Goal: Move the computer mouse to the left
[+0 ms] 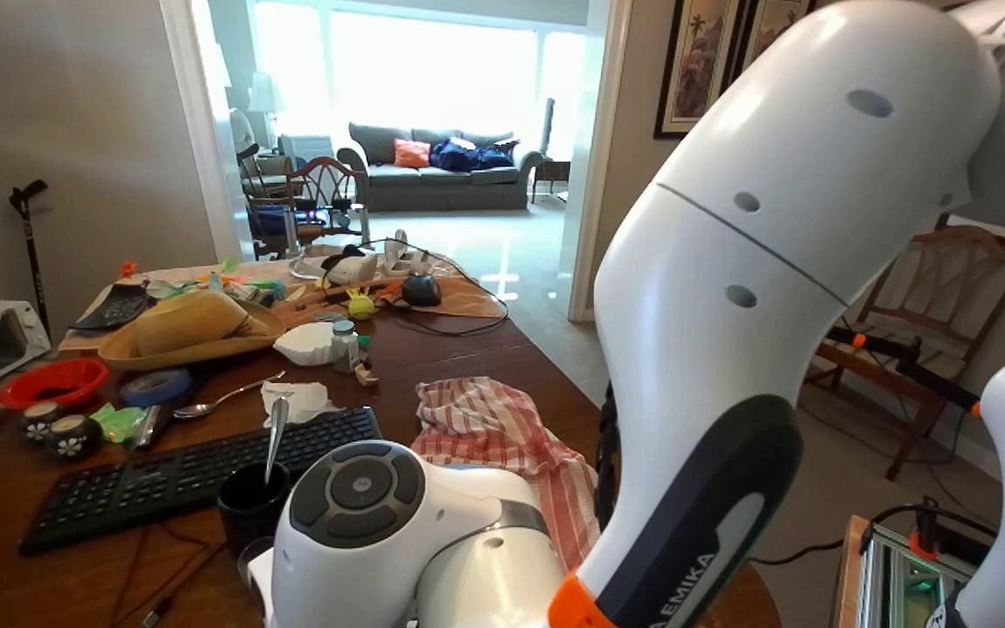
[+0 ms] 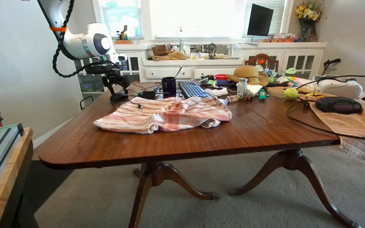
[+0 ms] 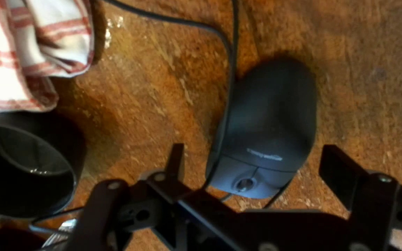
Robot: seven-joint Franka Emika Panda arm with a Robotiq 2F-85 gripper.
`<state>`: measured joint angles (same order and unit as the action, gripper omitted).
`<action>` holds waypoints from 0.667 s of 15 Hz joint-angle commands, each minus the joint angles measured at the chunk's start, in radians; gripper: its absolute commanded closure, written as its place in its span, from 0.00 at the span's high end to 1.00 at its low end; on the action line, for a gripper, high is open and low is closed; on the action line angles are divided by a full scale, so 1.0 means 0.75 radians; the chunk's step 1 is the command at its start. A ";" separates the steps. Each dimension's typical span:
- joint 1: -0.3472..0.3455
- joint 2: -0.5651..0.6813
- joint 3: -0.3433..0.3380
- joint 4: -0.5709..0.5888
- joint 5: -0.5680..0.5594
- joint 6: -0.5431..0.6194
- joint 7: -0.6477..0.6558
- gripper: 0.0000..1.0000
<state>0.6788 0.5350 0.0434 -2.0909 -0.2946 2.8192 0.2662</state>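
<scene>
The computer mouse is black and rounded. In the wrist view it lies on the wooden table, its wheel end toward my gripper's base. My gripper is open, with one finger on each side of the mouse's wheel end. A gap of bare wood shows between each finger and the mouse. A thin black cable runs over the mouse's left edge. In an exterior view my gripper points down at the mouse near the table's far left. In the remaining exterior view the mouse and fingers do not show.
A dark cup stands left of the gripper, and a striped cloth lies beyond it. A dark mug with a spoon and the keyboard are farther along the table. A straw hat lies beyond.
</scene>
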 commanded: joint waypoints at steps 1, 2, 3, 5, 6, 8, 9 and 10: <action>0.090 -0.178 -0.066 -0.080 -0.102 -0.147 0.033 1.00; 0.108 -0.227 -0.083 -0.094 -0.140 -0.188 0.059 1.00; 0.104 -0.272 -0.080 -0.105 -0.170 -0.228 0.064 1.00; 0.070 -0.369 -0.062 -0.138 -0.211 -0.296 0.086 1.00; 0.050 -0.417 -0.053 -0.159 -0.233 -0.324 0.107 1.00; -0.003 -0.529 -0.045 -0.218 -0.274 -0.350 0.171 1.00; -0.043 -0.590 -0.038 -0.259 -0.279 -0.362 0.209 1.00; -0.086 -0.646 -0.025 -0.288 -0.278 -0.394 0.243 1.00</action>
<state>0.6900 0.1961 0.0004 -2.1968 -0.4600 2.5721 0.3573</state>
